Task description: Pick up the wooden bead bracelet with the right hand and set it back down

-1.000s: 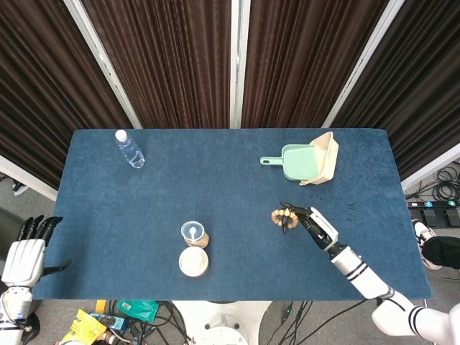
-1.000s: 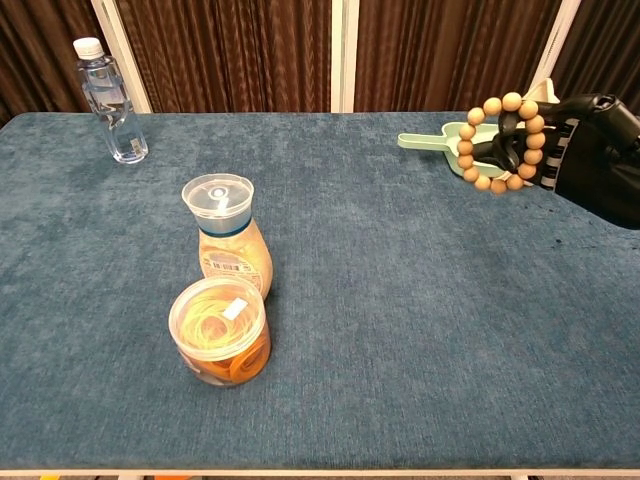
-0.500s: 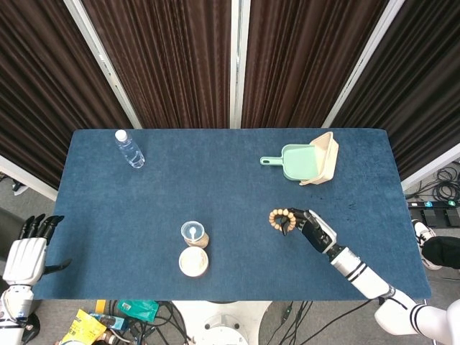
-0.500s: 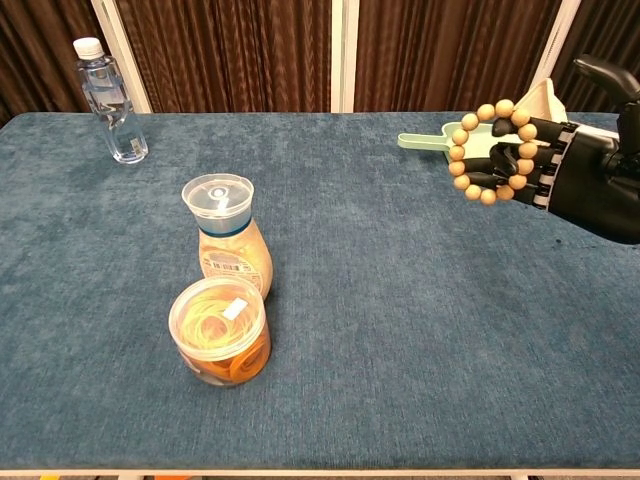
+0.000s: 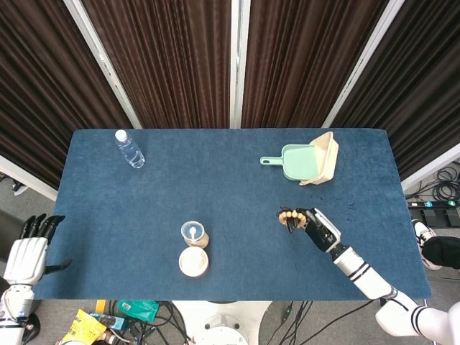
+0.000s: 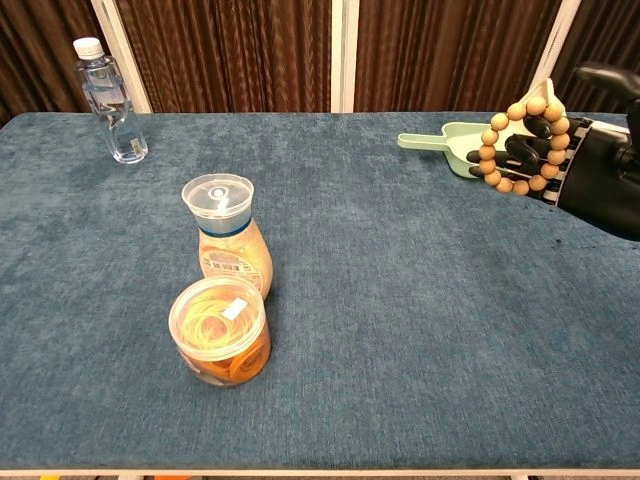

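The wooden bead bracelet (image 6: 520, 145) hangs around the fingers of my right hand (image 6: 590, 170), lifted above the blue table at the right side. In the head view the same bracelet (image 5: 288, 217) shows as a small cluster of tan beads at the tip of my right hand (image 5: 314, 226). The hand holds it with its fingers through the loop. My left hand (image 5: 27, 253) hangs off the table's left edge, fingers apart, holding nothing.
A small lidded bottle (image 6: 226, 237) and a round clear tub of rubber bands (image 6: 220, 331) stand at the front left of centre. A water bottle (image 6: 108, 100) stands at the far left. A green dustpan with a beige open container lies at the far right.
My right hand has drawn back to the right with the bracelet, and the bead loop now sits closer in against the fingers. The left hand has not moved.
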Robot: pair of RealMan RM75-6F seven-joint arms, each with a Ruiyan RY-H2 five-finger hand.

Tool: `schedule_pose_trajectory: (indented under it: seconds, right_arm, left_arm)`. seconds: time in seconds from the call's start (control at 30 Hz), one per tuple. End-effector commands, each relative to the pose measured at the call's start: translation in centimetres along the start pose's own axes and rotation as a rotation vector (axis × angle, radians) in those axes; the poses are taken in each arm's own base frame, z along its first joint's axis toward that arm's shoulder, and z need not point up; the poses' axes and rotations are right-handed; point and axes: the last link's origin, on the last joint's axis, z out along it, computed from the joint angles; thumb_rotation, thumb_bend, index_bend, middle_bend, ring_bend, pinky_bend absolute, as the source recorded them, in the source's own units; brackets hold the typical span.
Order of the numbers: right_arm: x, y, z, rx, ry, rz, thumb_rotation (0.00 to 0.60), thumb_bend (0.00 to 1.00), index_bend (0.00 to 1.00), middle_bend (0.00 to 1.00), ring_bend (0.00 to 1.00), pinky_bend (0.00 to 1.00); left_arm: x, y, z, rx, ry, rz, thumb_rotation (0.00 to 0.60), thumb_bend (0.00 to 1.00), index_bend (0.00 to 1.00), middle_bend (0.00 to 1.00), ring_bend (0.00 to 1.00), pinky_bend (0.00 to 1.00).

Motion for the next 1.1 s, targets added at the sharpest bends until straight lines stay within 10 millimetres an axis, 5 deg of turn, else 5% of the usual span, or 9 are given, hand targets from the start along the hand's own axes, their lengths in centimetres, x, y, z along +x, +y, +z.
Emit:
schedule_pose_trajectory:
  seconds: [0.03,0.2,0.5,0.9,1.1]
  right_arm:
    - [0.01,0.04,0.02,0.0,0.003,0.0,0.363,0.33,0.64,0.64,0.26,0.0]
    - [-0.03,0.11,-0.02,0.003,0.008,-0.006,0.427,0.33,0.65,0.64,0.27,0.0]
    - [0.06,0.35,0.0,-0.002,0.009,-0.044,0.297,0.39,0.65,0.64,0.27,0.0]
    - [0.14,0.17,-0.07,0.002,0.018,-0.049,0.296,0.51,0.65,0.64,0.27,0.0]
    - [0.13,0.06,-0.15,0.005,0.02,-0.055,0.343,0.58,0.65,0.64,0.27,0.0]
  left_arm:
    - [-0.03,-0.02,-0.02,0.002,-0.002,0.0,0.6,0.02,0.14,0.13,0.05,0.0]
    - [-0.07,-0.12,-0.06,0.002,-0.005,0.003,0.6,0.02,0.14,0.13,0.04,0.0]
    - [0.0,0.07,0.3,0.0,-0.006,0.003,0.6,0.02,0.14,0.13,0.04,0.0]
    - [-0.03,0.14,0.34,-0.002,-0.004,0.005,0.6,0.02,0.14,0.13,0.04,0.0]
    - [0.08,0.3,0.45,-0.002,-0.002,0.004,0.6,0.02,0.14,0.13,0.04,0.0]
